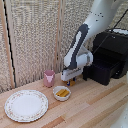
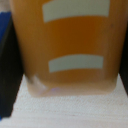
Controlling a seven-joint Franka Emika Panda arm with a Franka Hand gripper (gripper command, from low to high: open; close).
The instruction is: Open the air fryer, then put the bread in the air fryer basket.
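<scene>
My gripper hangs low over the wooden table, just to the exterior view's left of the air fryer. A bit of orange bread shows under its fingers. In the wrist view the bread fills the picture, and dark fingers press against both of its sides. The air fryer basket juts forward from the black body. The air fryer handle cannot be told apart from the black front beside my gripper.
A small white bowl with yellow pieces sits just in front of my gripper. A pink cup stands to the exterior view's left, and a large patterned plate lies near the front left. A woven screen backs the table.
</scene>
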